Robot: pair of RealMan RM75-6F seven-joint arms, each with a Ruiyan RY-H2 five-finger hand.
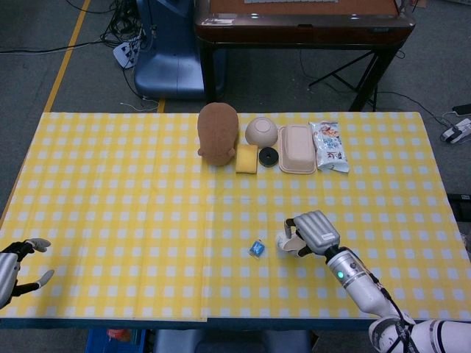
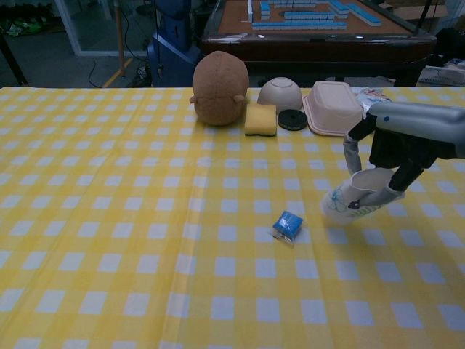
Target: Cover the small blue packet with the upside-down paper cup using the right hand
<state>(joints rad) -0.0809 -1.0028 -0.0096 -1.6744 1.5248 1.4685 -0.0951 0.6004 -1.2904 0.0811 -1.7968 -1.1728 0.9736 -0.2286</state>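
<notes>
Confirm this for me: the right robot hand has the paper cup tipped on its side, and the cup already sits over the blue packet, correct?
Not quite. The right robot hand does hold the paper cup tipped over, but the cup does not cover the blue packet. The chest view shows the packet bare on the cloth, apart from the cup and to its left.

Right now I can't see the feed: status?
Right robot hand holds the cup, tipped and lifted. Left robot hand open, idle at the table edge. Packet uncovered, left of the cup. Nothing between them.
</notes>
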